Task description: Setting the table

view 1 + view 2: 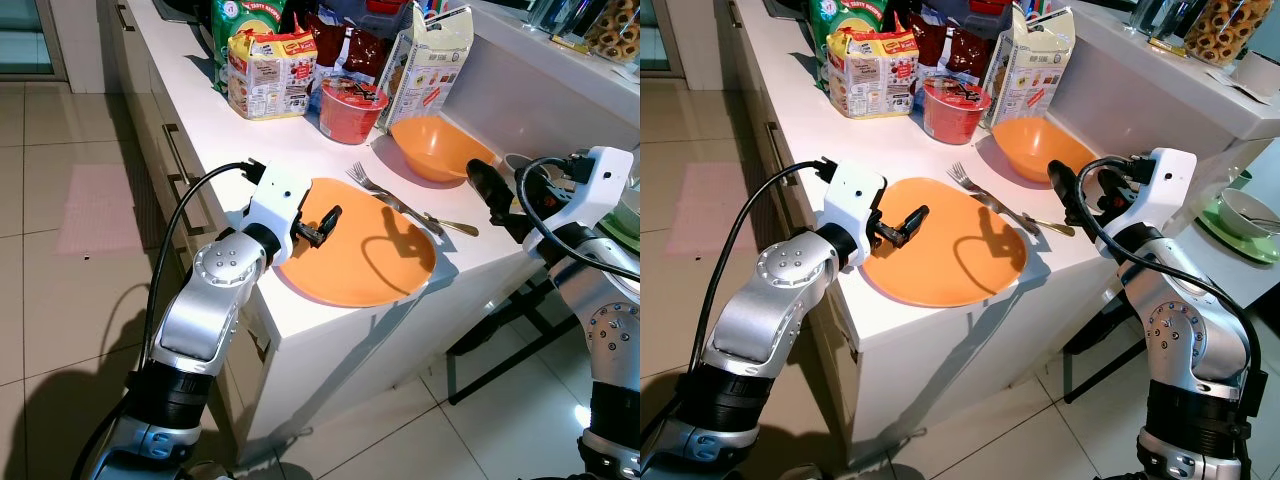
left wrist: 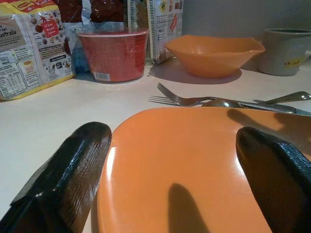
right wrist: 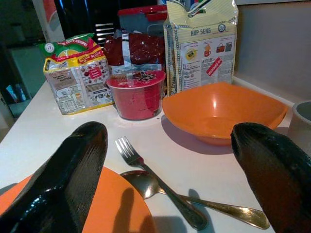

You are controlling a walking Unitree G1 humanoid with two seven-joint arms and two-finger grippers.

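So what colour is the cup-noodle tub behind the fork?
Red, tub and lid alike; clearest in the right wrist view.

Silver jointed arms, white wrist housings, black cables, black-fingered claws.

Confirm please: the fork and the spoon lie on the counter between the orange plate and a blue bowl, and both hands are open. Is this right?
Not quite: the bowl is orange, not blue, as the right wrist view shows. The rest holds: fork and spoon lie between it and the orange plate, and the left hand and right hand are open.

The spoon (image 3: 194, 201) lies partly hidden under the fork (image 3: 155, 182).
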